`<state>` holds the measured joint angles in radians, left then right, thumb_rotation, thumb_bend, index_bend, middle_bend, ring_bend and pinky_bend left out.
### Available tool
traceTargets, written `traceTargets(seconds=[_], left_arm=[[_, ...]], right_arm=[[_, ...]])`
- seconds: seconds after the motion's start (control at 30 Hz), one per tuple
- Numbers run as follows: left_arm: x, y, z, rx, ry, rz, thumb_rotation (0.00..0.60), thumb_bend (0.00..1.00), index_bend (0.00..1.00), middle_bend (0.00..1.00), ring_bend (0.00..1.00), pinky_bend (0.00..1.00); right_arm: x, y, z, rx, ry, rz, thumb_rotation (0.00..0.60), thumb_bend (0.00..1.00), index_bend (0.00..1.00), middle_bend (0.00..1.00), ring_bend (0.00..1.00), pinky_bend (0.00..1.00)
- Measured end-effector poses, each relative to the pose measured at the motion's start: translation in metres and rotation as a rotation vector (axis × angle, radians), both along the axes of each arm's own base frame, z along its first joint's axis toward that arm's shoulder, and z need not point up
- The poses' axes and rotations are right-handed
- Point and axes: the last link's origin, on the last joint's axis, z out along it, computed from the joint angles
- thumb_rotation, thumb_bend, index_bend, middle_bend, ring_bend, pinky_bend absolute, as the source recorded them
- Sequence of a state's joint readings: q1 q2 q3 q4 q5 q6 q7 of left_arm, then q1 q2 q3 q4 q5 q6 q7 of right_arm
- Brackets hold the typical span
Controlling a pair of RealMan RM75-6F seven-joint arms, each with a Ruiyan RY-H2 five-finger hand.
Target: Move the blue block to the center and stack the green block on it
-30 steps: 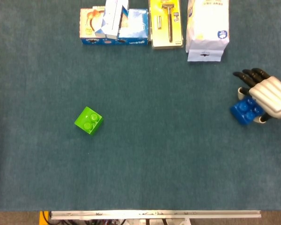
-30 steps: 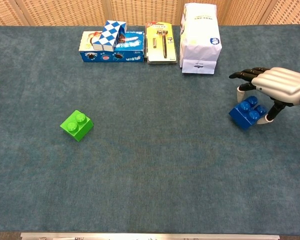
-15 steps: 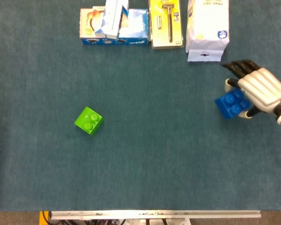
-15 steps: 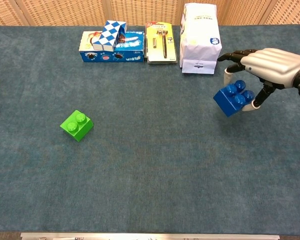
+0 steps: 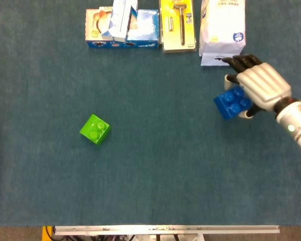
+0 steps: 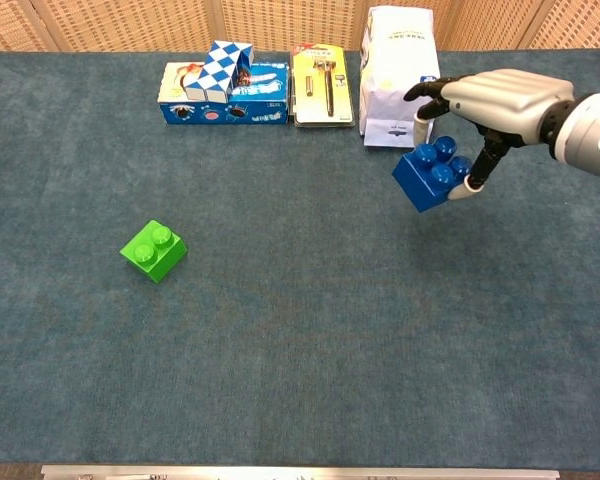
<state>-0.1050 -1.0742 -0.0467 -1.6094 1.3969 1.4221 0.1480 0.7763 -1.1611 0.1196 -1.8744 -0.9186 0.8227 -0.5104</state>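
Since earlier frame, right hand (image 5: 258,88) carried blue block (image 5: 231,102) up and leftward off table (image 5: 155,170), away from right edge. Fingers (image 6: 428,90) curled over block, thumb against its near side: pinch grip. Block glossy blue, round studs on top, tilted, held clear of surface near far right. Green block (image 6: 153,250) rests left of centre, studs up, well apart. Along far edge: blue carton (image 6: 225,92), razor pack (image 6: 322,87), white bag (image 6: 401,75) just behind hand. Block's long axis indistinct.
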Motion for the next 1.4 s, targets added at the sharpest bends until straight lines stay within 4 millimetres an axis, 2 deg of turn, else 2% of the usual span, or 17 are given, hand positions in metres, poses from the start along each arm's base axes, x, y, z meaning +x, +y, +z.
traceTargets(seconds=[0.2, 0.6, 0.83, 1.4], left_arm=[[-0.007, -0.003, 0.003, -0.024, 0.041, -0.018, 0.600, 0.39, 0.36, 0.34, 0.21, 0.35], [-0.016, -0.002, 0.018, -0.017, 0.055, -0.045, 0.600, 0.39, 0.36, 0.34, 0.21, 0.36], [-0.023, -0.006, 0.029, 0.007, 0.054, -0.049, 0.600, 0.39, 0.37, 0.34, 0.21, 0.36], [-0.035, -0.012, 0.037, 0.046, 0.038, -0.026, 0.600, 0.39, 0.39, 0.34, 0.21, 0.38]], right_arm=[[0.026, -0.005, -0.011, -0.024, 0.033, 0.005, 0.600, 0.12, 0.59, 0.09, 0.00, 0.08], [0.080, -0.005, -0.051, -0.040, 0.093, 0.044, 0.600, 0.14, 0.59, 0.09, 0.00, 0.06], [0.086, -0.010, -0.060, -0.054, 0.097, 0.009, 0.600, 0.14, 0.59, 0.09, 0.00, 0.06], [0.087, -0.028, -0.079, -0.043, 0.069, -0.066, 0.600, 0.15, 0.59, 0.09, 0.00, 0.06]])
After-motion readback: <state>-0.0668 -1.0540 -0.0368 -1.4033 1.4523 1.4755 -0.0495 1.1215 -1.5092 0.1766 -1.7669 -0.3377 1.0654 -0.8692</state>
